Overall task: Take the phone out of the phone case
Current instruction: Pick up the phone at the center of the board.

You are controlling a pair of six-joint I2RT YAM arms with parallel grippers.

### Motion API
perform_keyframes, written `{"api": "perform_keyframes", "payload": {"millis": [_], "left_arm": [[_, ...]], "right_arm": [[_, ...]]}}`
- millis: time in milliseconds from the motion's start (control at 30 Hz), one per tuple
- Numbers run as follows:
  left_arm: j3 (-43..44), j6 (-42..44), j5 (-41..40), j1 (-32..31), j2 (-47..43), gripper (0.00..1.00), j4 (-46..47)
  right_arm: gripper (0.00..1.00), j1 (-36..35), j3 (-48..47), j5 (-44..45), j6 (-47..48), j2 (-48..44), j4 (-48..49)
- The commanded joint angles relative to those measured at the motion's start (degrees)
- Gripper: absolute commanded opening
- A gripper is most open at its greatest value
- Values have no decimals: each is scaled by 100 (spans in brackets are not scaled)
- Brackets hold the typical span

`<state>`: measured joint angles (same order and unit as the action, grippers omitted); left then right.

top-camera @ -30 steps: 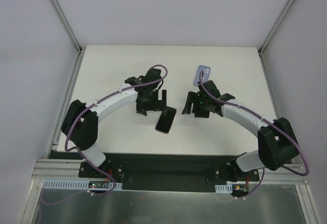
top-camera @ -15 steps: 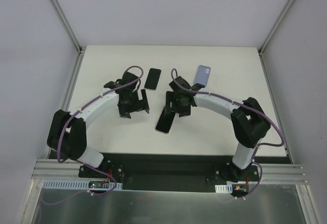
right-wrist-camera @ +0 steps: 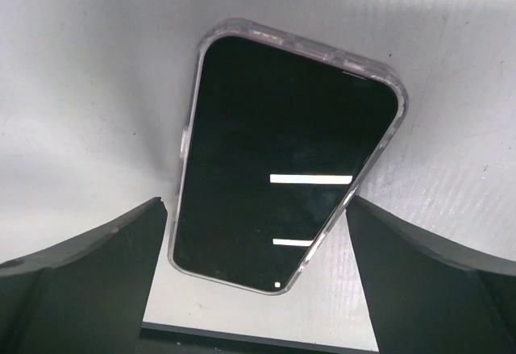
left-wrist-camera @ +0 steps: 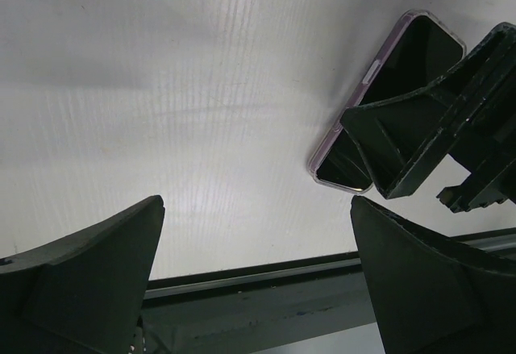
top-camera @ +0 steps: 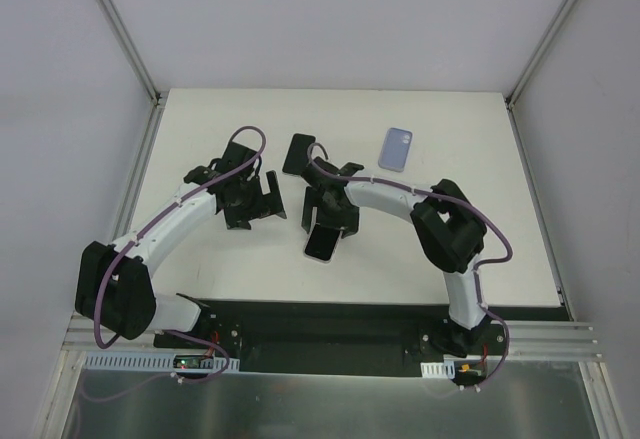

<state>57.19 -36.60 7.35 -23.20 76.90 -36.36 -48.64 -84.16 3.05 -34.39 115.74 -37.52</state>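
Top external view: three phones on the tabletop [top-camera: 450, 229]. One phone [top-camera: 322, 244] sits inside a clear case [right-wrist-camera: 189, 132], beneath the wide-open right tool [top-camera: 330, 217]. A dark phone [top-camera: 298, 153] and a lilac phone [top-camera: 396, 148] lie beyond. The left tool [top-camera: 255, 202] is also wide open.

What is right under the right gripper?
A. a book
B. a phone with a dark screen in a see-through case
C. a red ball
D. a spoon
B: in the right wrist view the phone lies screen up on the white table, with the clear rim of its case around it. The right gripper is open above it.
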Motion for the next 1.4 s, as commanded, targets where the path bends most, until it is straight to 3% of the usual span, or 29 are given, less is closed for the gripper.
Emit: {"api": "perform_keyframes", "payload": {"millis": [0,533,733,967,1100,1367], "left_arm": [[3,179,73,0,-26,98,-12],[-76,215,126,0,-18,98,6],[-155,136,257,0,-53,98,103],[-190,57,433,0,0,98,217],[-304,-110,679,0,70,98,436],[-823,-1102,2067,-9,527,98,2226]], "right_arm": [[96,-66,-363,486,-217,264,-598],[99,-146,-848,811,-200,915,-907],[72,-146,-391,741,-94,573,-441],[53,-146,215,390,318,-77,418],[48,-154,891,171,731,-657,1148],[45,-154,2254,-717,1250,-1625,2502]]}}
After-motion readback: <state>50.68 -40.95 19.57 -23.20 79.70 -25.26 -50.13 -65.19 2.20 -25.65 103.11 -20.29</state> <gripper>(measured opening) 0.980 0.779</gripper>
